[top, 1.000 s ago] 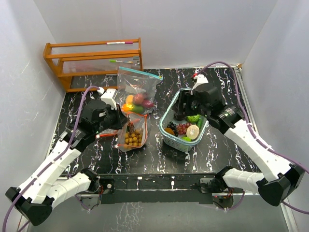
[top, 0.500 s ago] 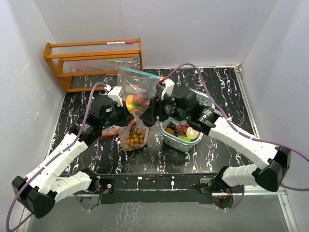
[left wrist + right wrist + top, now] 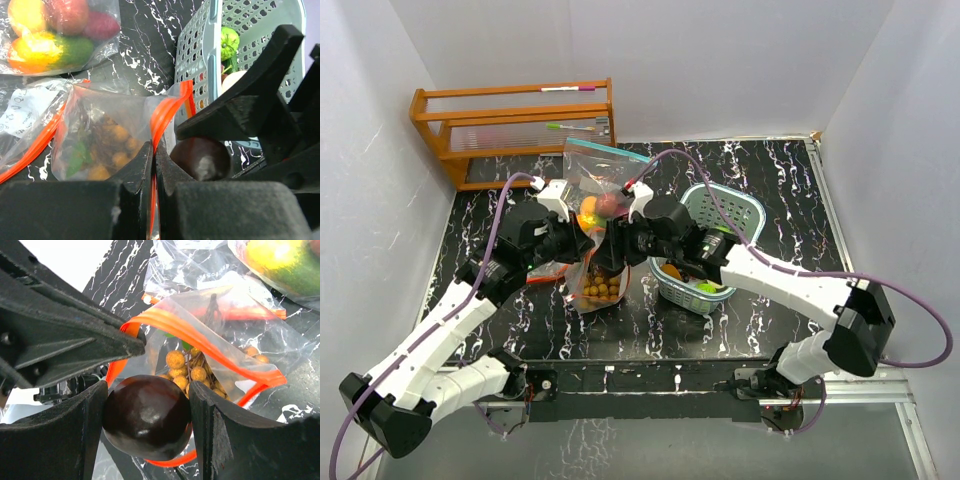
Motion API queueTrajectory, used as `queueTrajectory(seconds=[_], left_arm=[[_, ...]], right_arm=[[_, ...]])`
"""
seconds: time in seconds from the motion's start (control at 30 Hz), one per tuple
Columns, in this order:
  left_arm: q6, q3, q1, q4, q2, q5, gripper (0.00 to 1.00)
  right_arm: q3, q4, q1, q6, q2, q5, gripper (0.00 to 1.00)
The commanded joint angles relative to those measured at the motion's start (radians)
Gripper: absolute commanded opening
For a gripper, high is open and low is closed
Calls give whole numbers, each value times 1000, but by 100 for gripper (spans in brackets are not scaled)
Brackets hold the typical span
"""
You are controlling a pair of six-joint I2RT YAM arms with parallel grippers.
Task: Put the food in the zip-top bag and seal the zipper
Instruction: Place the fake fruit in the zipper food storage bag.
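A clear zip-top bag (image 3: 598, 287) with an orange zipper (image 3: 200, 330) lies left of centre and holds a cluster of yellow-brown nuts (image 3: 187, 370). My left gripper (image 3: 153, 145) is shut on the orange zipper rim (image 3: 162, 112) and holds the mouth up. My right gripper (image 3: 147, 392) is shut on a round dark red fruit (image 3: 147, 415), just at the bag's open mouth. In the left wrist view that fruit (image 3: 200, 157) sits right beside my left fingers. More food (image 3: 707, 288) shows in the teal basket (image 3: 730, 207).
A second clear bag (image 3: 605, 190) with a blue-green zipper, holding orange, red and green fruits (image 3: 55, 30), lies behind the orange-zipper bag. A wooden rack (image 3: 515, 125) stands at the back left. White walls close in the black marbled table.
My right arm has swung left from the basket to the bag's mouth, carrying the dark red fruit. My left gripper has kept its hold on the zipper rim.
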Motion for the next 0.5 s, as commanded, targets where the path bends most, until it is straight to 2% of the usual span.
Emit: queueTrajectory(seconds=[0.0, 0.1, 0.23, 0.47], left_arm=[[-4, 24, -3, -6, -27, -2, 0], [-5, 21, -3, -7, -34, -4, 0], [-2, 18, -3, -16, -41, -13, 0], [-1, 10, -2, -13, -48, -15, 0]], right_arm=[[1, 135, 17, 16, 34, 48, 58], [16, 146, 22, 18, 58, 60, 68], [34, 116, 41, -1, 45, 122, 91], [36, 18, 46, -15, -56, 186, 98]])
